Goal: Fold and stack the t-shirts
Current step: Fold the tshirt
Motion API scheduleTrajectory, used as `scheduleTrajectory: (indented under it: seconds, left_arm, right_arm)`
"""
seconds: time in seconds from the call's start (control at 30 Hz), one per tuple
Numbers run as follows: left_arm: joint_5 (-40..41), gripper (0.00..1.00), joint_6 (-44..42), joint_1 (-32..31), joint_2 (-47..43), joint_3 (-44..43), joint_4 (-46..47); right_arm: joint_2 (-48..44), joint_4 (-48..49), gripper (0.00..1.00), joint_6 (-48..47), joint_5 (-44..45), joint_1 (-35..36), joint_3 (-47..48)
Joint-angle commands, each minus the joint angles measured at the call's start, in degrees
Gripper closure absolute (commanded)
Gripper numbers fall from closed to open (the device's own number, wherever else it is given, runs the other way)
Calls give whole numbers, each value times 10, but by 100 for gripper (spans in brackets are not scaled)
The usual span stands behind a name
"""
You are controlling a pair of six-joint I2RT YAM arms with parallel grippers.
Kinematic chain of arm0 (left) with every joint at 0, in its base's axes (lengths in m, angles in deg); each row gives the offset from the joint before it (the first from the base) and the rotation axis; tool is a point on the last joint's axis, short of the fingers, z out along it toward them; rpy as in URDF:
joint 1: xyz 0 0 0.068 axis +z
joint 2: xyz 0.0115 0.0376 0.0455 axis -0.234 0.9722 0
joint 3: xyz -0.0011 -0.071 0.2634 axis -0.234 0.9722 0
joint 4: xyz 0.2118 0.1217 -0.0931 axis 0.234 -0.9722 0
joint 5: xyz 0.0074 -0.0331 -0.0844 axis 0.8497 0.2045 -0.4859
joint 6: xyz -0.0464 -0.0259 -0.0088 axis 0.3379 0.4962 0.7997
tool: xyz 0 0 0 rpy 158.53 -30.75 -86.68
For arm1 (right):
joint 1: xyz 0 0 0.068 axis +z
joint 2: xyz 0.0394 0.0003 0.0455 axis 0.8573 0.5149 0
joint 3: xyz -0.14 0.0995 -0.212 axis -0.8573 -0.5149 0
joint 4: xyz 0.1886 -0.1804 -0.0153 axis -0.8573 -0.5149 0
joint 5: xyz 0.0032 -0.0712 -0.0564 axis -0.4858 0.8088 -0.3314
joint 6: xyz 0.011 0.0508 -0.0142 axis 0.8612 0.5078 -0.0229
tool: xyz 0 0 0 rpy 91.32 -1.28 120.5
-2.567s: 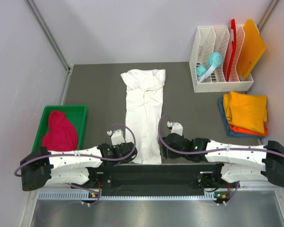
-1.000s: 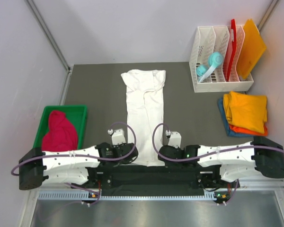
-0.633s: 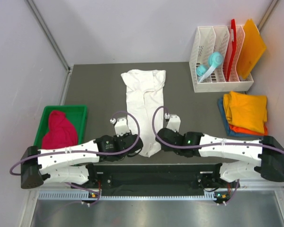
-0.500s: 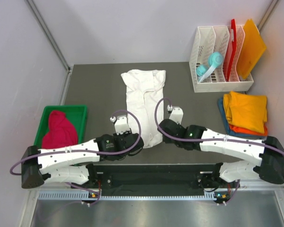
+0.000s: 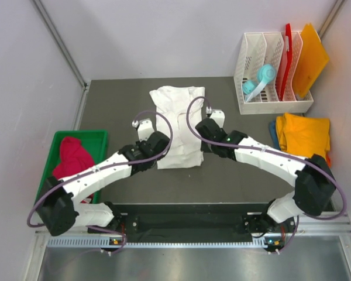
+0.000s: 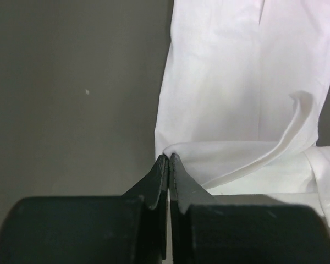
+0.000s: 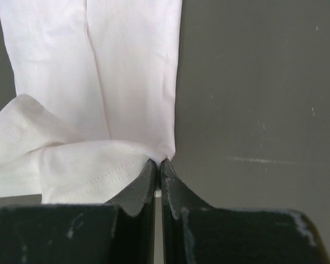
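The white t-shirt [image 5: 178, 117] lies lengthwise on the dark worktop [image 5: 117, 105], with its near end lifted and doubled back over the remaining cloth. The left gripper [image 6: 169, 159] is closed on the left corner of the lifted hem, with its jaws pinching the fabric edge. The right gripper [image 7: 158, 163] is closed on the right corner of the same hem. Left of the white t-shirt, the crimson-pink t-shirt [image 5: 73, 158] lies bunched in a green tray [image 5: 100, 136]. Right of the white t-shirt, a folded yellow-orange t-shirt [image 5: 304, 136] tops a stack. A white rack [image 5: 254, 64] stands beyond that stack, to the right of the white t-shirt's far end.
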Motion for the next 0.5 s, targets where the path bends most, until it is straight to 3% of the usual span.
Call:
scheduleTrajectory:
  seconds: [0.0,0.23,0.47]
  left_arm:
    - [-36,100,-115,71,65,-60,84]
    - [-86,100,-172,153,169,-158,129]
    - [-110,100,-207,180,278,-261,137]
  right_arm:
    - [63,27,100,-62,-8,-50,70]
    - [152,27,100,-87,-27,-94,168]
    - [227,25,100,-100,-47,-130,244]
